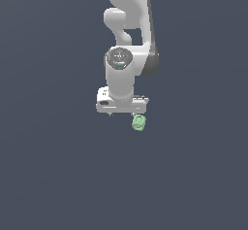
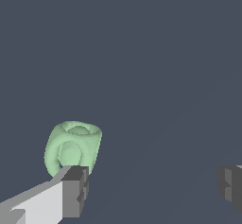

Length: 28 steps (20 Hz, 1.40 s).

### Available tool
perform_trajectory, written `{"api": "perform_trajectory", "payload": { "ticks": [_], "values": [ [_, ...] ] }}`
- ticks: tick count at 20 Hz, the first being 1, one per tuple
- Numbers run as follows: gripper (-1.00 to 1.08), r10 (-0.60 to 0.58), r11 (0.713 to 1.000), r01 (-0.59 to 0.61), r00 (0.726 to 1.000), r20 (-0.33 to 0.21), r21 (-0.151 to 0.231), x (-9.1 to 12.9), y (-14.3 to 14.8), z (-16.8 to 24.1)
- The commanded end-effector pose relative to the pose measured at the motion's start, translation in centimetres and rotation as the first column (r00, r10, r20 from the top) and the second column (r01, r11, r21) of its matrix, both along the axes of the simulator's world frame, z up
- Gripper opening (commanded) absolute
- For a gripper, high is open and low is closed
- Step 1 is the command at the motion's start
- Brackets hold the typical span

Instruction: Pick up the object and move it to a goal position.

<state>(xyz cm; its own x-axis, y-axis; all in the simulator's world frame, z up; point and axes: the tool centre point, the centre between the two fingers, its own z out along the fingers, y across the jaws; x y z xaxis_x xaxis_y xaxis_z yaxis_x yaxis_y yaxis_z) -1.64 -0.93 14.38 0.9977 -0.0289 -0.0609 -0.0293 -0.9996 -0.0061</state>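
Observation:
The object (image 1: 139, 123) is a small pale green, rounded lumpy item. In the exterior view it lies on the dark grey surface just below the exterior view's right end of the white gripper (image 1: 122, 113). The wrist view shows the object (image 2: 73, 147) close behind one grey fingertip (image 2: 75, 190), off to that side and outside the gap between the fingers. The other fingertip (image 2: 231, 187) stands far apart at the frame's edge. The gripper (image 2: 153, 190) is open and holds nothing.
The white arm (image 1: 128, 25) rises above the gripper toward the top of the exterior view. A plain dark grey surface (image 1: 58, 166) lies all around. No other object shows, and no goal marker is visible.

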Motion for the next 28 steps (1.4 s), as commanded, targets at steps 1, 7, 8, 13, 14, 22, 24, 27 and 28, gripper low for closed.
{"api": "perform_trajectory", "payload": {
  "ticks": [1,7,8,13,14,22,24,27,28],
  "values": [
    [1.00,0.000,1.000,0.000,1.000,0.000,0.000,0.0,0.0,0.0],
    [1.00,-0.005,1.000,0.005,1.000,0.004,-0.017,0.5,-0.6,-0.2],
    [1.00,-0.005,1.000,0.005,1.000,0.005,-0.020,0.7,-0.8,-0.2],
    [1.00,-0.003,1.000,0.003,1.000,0.005,-0.024,0.8,-1.1,-0.2],
    [1.00,-0.004,1.000,0.004,1.000,0.005,-0.024,0.8,-1.1,-0.2],
    [1.00,-0.040,0.999,0.041,0.999,0.015,-0.024,0.5,0.6,-1.1],
    [1.00,-0.057,0.998,0.058,0.998,0.019,-0.023,0.3,1.4,-1.5],
    [1.00,-0.089,0.996,0.089,0.996,0.027,-0.022,-0.1,2.8,-2.2],
    [1.00,-0.101,0.995,0.101,0.994,0.030,-0.021,-0.2,3.3,-2.5]
  ]
}}
